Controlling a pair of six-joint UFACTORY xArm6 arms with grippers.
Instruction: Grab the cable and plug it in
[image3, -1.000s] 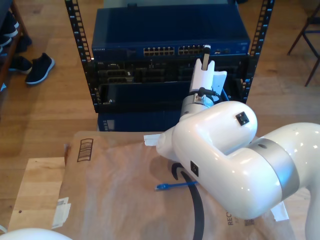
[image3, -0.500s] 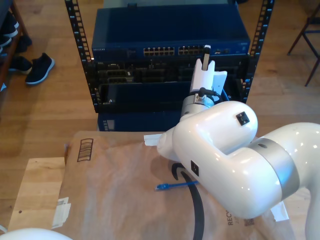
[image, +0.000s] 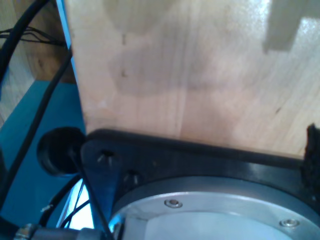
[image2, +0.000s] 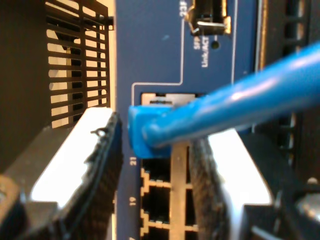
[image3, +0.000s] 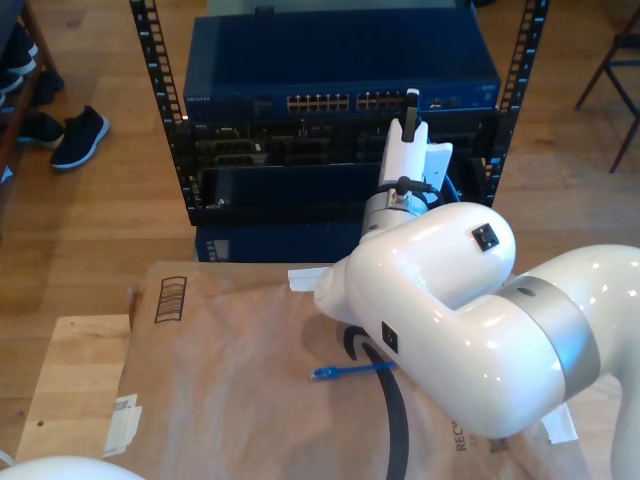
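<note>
step: insertion. My second gripper (image2: 155, 165) has the plug (image2: 150, 131) right at the port row of the switch (image3: 340, 60), judging by both views.
second gripper: pads (image2: 107, 150) stand on either side of the plug; contact isn't visible, so I can't tell whether it's clamped or loose.
first gripper: wrist view gives wood and the arm's own flange, no jaws. Can't tell its state.
plug position: between the pads, nose toward the port (image2: 167, 100) just ahead of the gripper. Whether it's already inside or only at the mouth, can't tell.
cable position: cable (image2: 240, 97) runs back from the plug, out past the gripper and toward the camera. Far end (image3: 325, 373) lies free on the brown paper (image3: 220, 380), well behind the gripper, across a black printed curve.
how to do it well: keep the plug square to the port face, push straight along the gripper axis, no twist. Watch the trailing cable doesn't lever the plug sideways. Don't release until it seats.
risk: nose catching the port edge or landing in the next port along.
cable look: thin, bright blue, round jacket; plug boot same blue, blocky, blurred this close.
</note>
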